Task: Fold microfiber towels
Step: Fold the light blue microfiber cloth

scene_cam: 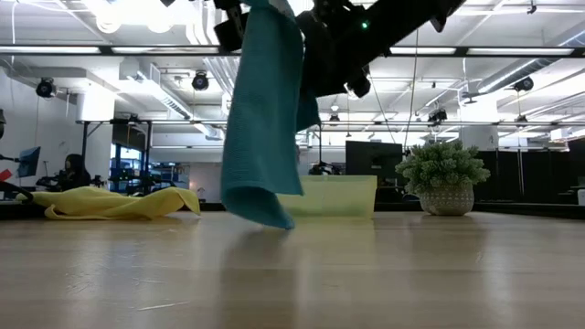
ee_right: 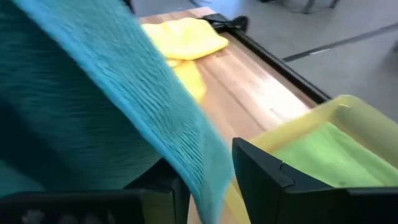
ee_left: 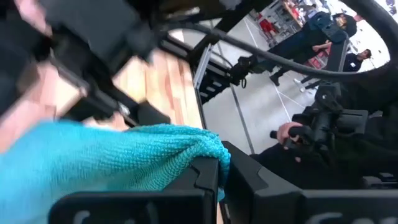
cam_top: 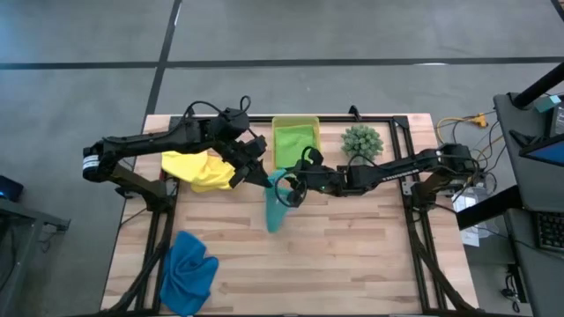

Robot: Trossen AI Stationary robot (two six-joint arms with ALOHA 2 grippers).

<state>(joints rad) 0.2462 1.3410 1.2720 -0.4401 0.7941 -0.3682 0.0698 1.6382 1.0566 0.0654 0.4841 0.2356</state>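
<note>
Teal towel (cam_top: 276, 210) hangs between left gripper (cam_top: 264, 179) and right gripper (cam_top: 289, 191) over desk (cam_top: 352, 255) centre. Yellow towel (cam_top: 201, 169) lies left; blue towel (cam_top: 189, 271) front-left.

Teal towel (cam_top: 276, 210), yellow towel (cam_top: 199, 169), blue towel (cam_top: 188, 270), lime towel (cam_top: 293, 143) in yellow-green bin (cam_top: 295, 121); green plant (cam_top: 362, 141).

Wooden table (cam_top: 352, 255): yellow towel (cam_top: 201, 169), blue towel (cam_top: 189, 271)
</note>
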